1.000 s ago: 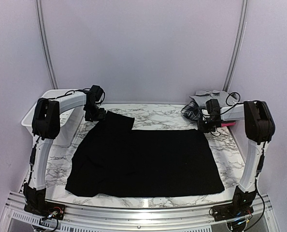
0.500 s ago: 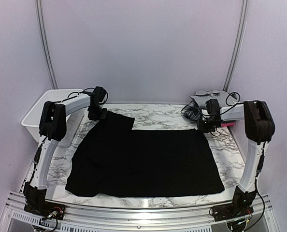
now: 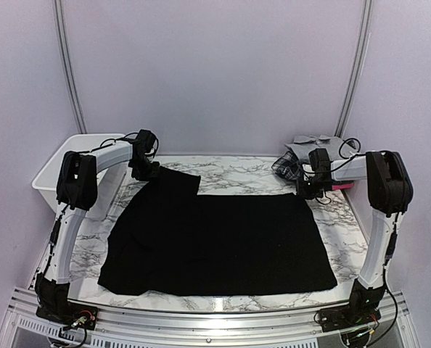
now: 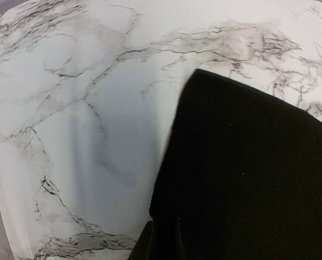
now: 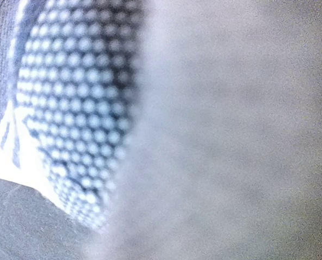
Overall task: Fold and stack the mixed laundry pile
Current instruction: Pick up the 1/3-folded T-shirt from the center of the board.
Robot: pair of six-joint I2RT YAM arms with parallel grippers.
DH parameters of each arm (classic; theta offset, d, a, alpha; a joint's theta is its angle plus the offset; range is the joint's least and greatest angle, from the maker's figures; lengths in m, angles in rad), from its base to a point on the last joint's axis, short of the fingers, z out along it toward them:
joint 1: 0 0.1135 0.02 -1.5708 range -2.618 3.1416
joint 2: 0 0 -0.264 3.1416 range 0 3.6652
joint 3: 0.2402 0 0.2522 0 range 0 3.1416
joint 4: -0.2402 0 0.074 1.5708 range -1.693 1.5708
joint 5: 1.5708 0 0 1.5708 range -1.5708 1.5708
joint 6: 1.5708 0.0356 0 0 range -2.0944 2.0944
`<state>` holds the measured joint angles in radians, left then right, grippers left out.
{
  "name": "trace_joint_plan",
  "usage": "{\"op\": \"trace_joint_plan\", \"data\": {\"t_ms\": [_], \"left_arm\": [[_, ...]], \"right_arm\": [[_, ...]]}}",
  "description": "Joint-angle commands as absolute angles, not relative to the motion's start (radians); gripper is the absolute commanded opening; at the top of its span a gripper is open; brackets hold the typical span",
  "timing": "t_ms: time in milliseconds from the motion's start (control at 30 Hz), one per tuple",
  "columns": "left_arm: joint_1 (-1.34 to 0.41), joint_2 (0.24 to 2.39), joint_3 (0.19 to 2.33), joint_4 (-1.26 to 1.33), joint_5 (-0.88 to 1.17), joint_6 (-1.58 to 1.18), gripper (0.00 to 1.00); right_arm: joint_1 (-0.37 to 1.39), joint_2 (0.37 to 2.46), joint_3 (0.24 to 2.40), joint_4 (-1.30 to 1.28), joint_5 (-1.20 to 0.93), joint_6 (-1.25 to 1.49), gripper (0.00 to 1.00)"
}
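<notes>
Now spread across the marble counter (image 3: 237, 170), the large black cloth (image 3: 215, 239) has its far-left flap pinched in the nearly closed left claw (image 4: 162, 239), while the right claw (image 3: 306, 190) cannot be read; a shallow pinch could slip mid-fold.

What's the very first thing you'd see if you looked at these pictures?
A big black cloth lies spread flat over most of the marble table, right in the middle. Two arms reach to its far edge: the left gripper at the far left corner, where a flap sticks out, and the right gripper at the far right corner. A small heap of other clothes sits in the table's far right corner.
</notes>
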<state>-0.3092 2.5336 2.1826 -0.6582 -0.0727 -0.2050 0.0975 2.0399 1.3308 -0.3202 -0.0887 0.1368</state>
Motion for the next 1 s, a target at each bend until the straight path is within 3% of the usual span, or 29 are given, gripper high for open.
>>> {"op": "trace_joint_plan", "data": {"t_ms": [0, 100, 667, 967], "left_arm": [[-0.311, 2.561, 2.178, -0.729, 0.005, -0.197, 0.09], [-0.311, 2.536, 2.213, -0.728, 0.007, -0.189, 0.00], [-0.326, 2.207, 2.021, -0.654, -0.055, -0.190, 0.00], [-0.333, 1.984, 1.751, -0.574, -0.048, -0.217, 0.00]], "right_arm": [[0.114, 2.027, 1.337, -0.363, -0.128, 0.128, 0.00], [0.114, 1.999, 1.326, -0.360, -0.138, 0.128, 0.00], [0.114, 1.822, 1.278, -0.358, -0.158, 0.146, 0.00], [0.105, 1.685, 1.186, -0.369, -0.163, 0.140, 0.00]]}}
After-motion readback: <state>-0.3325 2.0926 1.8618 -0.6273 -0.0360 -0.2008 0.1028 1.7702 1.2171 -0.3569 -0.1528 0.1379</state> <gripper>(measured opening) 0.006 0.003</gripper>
